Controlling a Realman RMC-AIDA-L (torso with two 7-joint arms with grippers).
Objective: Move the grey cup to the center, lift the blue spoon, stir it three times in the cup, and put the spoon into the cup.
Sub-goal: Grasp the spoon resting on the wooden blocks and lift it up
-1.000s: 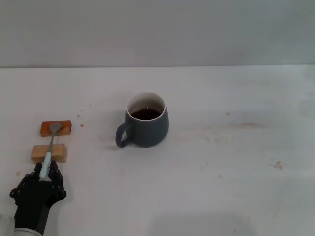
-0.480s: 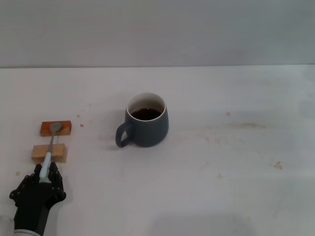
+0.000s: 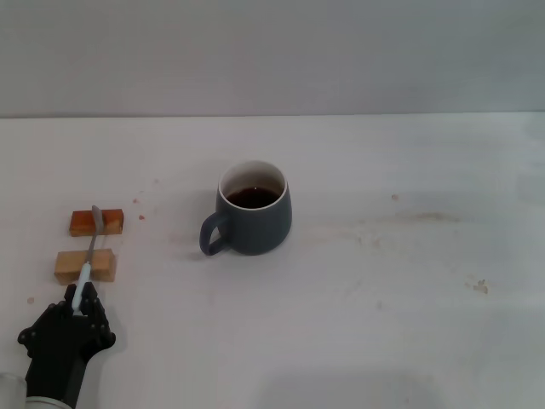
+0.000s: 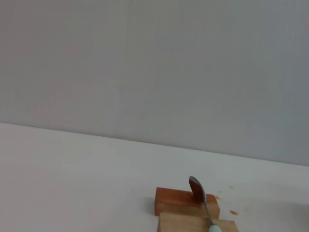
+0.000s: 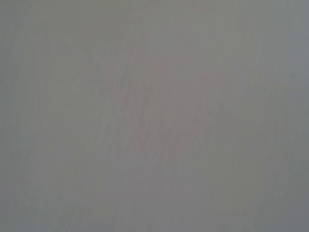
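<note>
The grey cup (image 3: pixel 254 217) stands upright near the middle of the table, handle toward my left, with dark liquid inside. At the far left the blue spoon (image 3: pixel 88 256) lies across two wooden blocks, its metal bowl turned on edge over the farther block. My left gripper (image 3: pixel 78 305) is at the near end of the spoon, shut on the pale handle. The left wrist view shows the spoon (image 4: pixel 200 193) with its bowl standing up above the blocks. My right gripper is out of view.
A darker wooden block (image 3: pixel 115 221) and a lighter wooden block (image 3: pixel 104 266) sit under the spoon; they also show in the left wrist view as the darker block (image 4: pixel 171 200) and the lighter block (image 4: pixel 183 223). Small stains mark the white table (image 3: pixel 409 281).
The spoon's bowl has turned from lying flat on the far block to standing on edge. The left gripper has closed slightly more on the handle. The cup has not moved.
</note>
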